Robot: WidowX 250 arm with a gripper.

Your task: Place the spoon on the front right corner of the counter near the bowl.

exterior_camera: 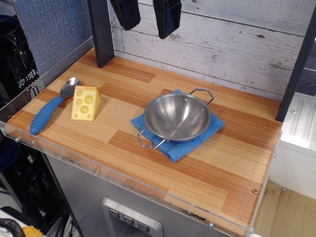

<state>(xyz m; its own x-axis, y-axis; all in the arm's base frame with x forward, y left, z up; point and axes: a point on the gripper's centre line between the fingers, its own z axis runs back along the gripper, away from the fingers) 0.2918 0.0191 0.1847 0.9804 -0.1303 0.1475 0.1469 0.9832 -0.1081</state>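
Note:
The spoon (50, 107) lies at the counter's left edge, its thick ribbed blue handle pointing toward the front and its shiny metal head toward the back. The stainless steel bowl (177, 117) with two wire handles sits on a blue cloth (185, 143) near the middle of the striped wood counter (217, 173). My gripper (147, 19) hangs at the top of the view, high above the counter's back, its two dark fingers apart and empty. It is far from the spoon.
A yellow wedge of toy cheese (86, 102) stands right beside the spoon. A dark post (101, 32) rises at the back left and another (296, 69) at the right. A clear acrylic rim (123, 180) edges the counter's front.

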